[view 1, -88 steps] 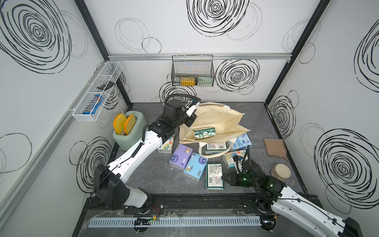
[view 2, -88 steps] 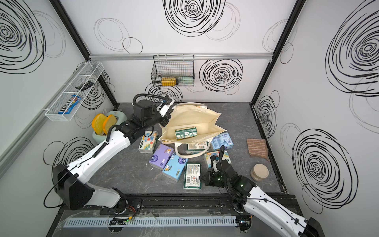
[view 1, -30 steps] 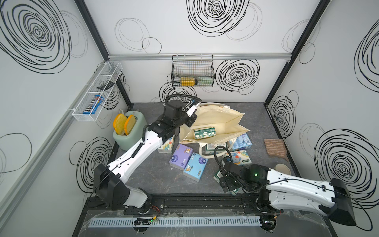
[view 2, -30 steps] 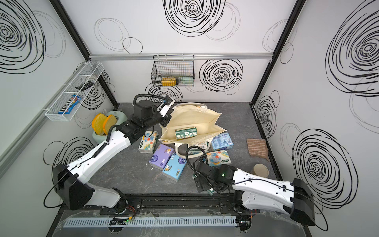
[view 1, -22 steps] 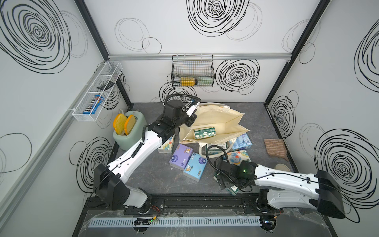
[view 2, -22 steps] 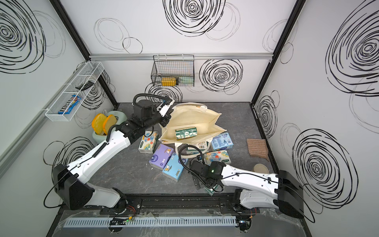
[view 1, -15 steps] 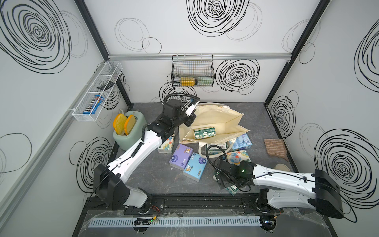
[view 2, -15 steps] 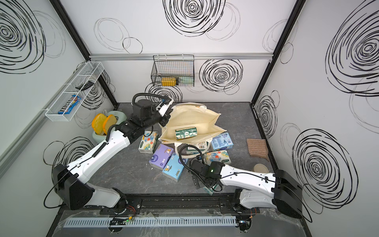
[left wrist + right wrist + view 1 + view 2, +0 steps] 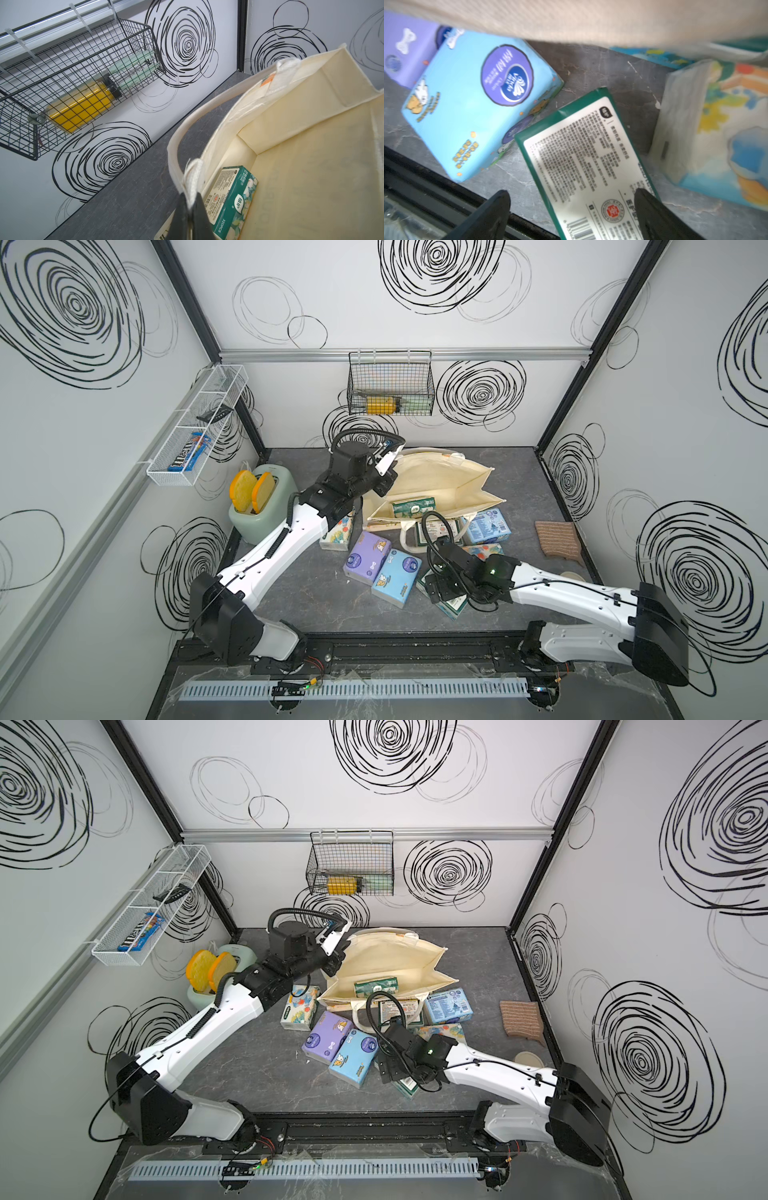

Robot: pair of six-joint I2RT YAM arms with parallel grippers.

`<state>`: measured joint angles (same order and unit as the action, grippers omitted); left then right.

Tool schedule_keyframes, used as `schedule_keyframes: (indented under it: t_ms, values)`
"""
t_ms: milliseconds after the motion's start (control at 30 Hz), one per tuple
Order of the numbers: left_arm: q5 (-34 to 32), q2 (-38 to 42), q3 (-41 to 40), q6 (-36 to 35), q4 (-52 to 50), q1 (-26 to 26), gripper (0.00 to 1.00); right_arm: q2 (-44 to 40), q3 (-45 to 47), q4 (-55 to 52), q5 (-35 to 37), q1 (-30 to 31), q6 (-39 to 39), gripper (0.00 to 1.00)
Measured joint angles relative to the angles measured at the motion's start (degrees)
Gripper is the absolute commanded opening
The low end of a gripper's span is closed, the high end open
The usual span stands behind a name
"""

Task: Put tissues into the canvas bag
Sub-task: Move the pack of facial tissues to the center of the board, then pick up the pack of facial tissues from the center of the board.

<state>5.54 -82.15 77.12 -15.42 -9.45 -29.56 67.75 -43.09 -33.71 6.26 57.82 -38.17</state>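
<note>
We count eight tissue packs. One green pack (image 9: pixel 413 507) lies inside the canvas bag (image 9: pixel 449 479), near its bottom; the other seven are out on the grey worktop (image 9: pixel 299 593), in front of the bag's mouth.

Those seven are:
- two green-and-white labelled packs
- two light blue ones
- two white ones with colourful elephant print
- one purple pack (image 9: pixel 368 559)

The first labelled pack (image 9: pixel 440 526) sits under the bag's front handle loop, and the second labelled pack (image 9: pixel 583 149) lies label side up nearest the front rail. The first light blue pack (image 9: pixel 395 578) touches the purple one, and the second light blue pack (image 9: pixel 485 524) lies just beside the bag. One elephant pack (image 9: pixel 337 535) is next to the left arm, and the other elephant pack (image 9: pixel 486 549) is by the right arm.

There are two arms. The left fingers (image 9: pixel 185 216) are pressed together on the bag's cream rim, where a handle is stitched on, and the bag's mouth stands open. The right fingers (image 9: pixel 492 216) are spread wide over the second labelled pack: one hangs over bare worktop beside it, the other over its far edge. We cannot tell whether they touch it.

Away from the packs we see:
- one mint toaster (image 9: pixel 253 524) with two slices in it
- one black wire basket (image 9: pixel 390 385) on the back wall
- one brown striped cloth (image 9: pixel 557 537)
</note>
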Motion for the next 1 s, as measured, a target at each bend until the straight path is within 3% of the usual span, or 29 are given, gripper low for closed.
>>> schedule_keyframes:
  t_ms: [333,767,1000]
  values:
    - [0.0,0.0,0.0,0.0,0.0,0.1,0.00,-8.3,3.2,2.0,-2.6,-2.1,9.4,0.97]
    - [0.4,0.0,0.0,0.1,-0.3,0.1,0.00,4.4,3.0,7.1,-7.5,-8.2,17.0,0.98]
    - [0.4,0.0,0.0,0.3,-0.3,0.3,0.00,7.7,1.7,8.0,-9.3,-8.3,17.7,0.97]
